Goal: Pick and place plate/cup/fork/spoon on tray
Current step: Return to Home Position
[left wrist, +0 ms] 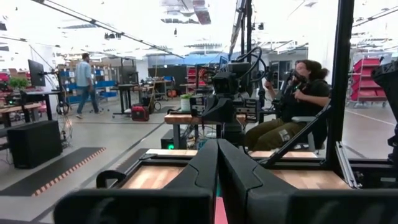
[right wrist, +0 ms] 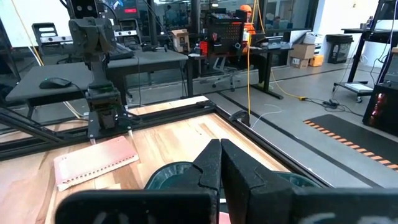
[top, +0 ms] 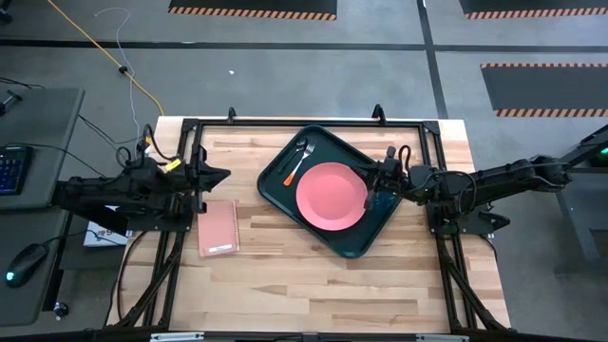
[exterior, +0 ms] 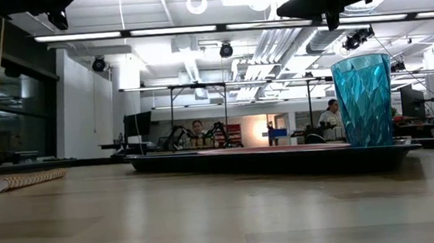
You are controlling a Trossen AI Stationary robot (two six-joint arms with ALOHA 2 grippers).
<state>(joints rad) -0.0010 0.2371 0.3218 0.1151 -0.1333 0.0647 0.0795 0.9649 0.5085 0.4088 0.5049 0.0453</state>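
Overhead look at a wooden tabletop (top: 313, 285) with a dark green tray (top: 353, 243) lying at an angle near the middle. On the tray: a round pink plate (top: 331, 196) in the centre, an orange-handled fork (top: 295, 167) just beside the plate toward the tray's far left side, and a thin dark spoon (top: 298, 149) close by the fork's tines. A teal cup (exterior: 363, 101) standing upright at the tray's right edge, clearest from table height.

Judging by this layout, all four pieces placed and nothing left to carry; only the arms' return to rest left to do.

Left gripper (top: 224, 176) off the tray, over the left side of the tabletop, fingers pressed together and holding nothing. Right gripper (top: 378, 180) above the tray's right edge near the cup, likewise closed and empty.

A pink slab (top: 218, 228) flat on the tabletop left of the tray, apart from it.

Hard to make out: the spoon, nearly lost against the dark tray, with no way to tell touching the fork or not. From above, the cup mostly covered by the right arm. From table height, the plate's edge just showing above the tray's rim, fork and spoon hidden behind it. People in the room beyond, small and far off.
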